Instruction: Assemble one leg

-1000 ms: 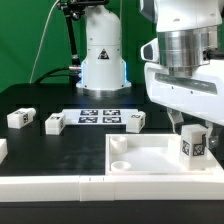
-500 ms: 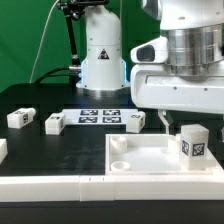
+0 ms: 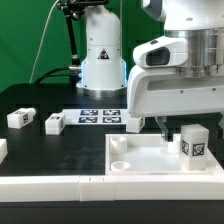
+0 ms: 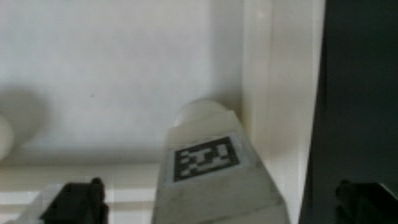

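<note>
Over on the exterior view's right, the leg (image 3: 194, 143) is standing upright on the big white square piece (image 3: 150, 160), at its near right corner, with its marker tag facing the camera. It looks like a small hard plastic block, so I'd guess it's light and stiff with no give, and those smooth white faces could be a bit slippery, so you'll want to pinch it square across two opposite flat sides, low enough that it doesn't tip or twist out. In the wrist view the leg (image 4: 217, 160) sits between the two dark fingertips (image 4: 79, 200), which are spread wide with clear gaps on both sides, so the hand (image 4: 222, 203) is open and holding nothing. From outside, the hand (image 3: 166, 124) hangs just above and slightly to the exterior view's left of the block. Further out on the counter (image 3: 40, 100) you've got three more small tagged blocks lying loose (image 3: 20, 117) (image 3: 54, 122) (image 3: 134, 121) around the marker board (image 3: 99, 117), well apart from the action.
</note>
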### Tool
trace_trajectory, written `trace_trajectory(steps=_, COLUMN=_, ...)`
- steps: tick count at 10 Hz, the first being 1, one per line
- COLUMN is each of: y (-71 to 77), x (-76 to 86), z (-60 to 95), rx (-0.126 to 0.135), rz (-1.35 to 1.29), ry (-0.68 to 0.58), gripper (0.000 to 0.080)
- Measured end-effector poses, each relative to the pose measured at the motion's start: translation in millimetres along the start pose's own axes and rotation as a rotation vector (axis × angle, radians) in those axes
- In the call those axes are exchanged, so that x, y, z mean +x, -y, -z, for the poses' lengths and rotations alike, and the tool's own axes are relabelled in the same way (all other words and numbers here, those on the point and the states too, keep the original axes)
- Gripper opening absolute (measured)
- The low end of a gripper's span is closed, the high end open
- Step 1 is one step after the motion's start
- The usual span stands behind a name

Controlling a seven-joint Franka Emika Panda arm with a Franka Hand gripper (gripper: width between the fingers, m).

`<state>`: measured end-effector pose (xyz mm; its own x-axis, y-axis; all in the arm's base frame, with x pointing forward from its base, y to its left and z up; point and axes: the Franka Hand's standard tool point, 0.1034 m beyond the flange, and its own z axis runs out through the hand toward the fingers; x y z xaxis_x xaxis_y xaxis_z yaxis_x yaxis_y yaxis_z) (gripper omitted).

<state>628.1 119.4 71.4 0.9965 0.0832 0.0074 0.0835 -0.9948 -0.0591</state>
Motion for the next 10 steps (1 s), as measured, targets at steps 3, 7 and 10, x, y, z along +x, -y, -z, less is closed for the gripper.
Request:
trace_trajectory(steps=3, y=-0.5, x=-0.2, z=-0.3, rx=0.000, rz=0.091, ry=0.000, gripper=0.0464)
trace_trajectory(steps=7, y=-0.5, x=-0.3, z=-0.3, rx=0.001, rz=0.042, ry=0.000, gripper=0.0290)
trace_trajectory(steps=10, y=2.8, x=-6.5, z=-0.2, rx=0.004, rz=-0.286, ry=-0.012, gripper=0.0290)
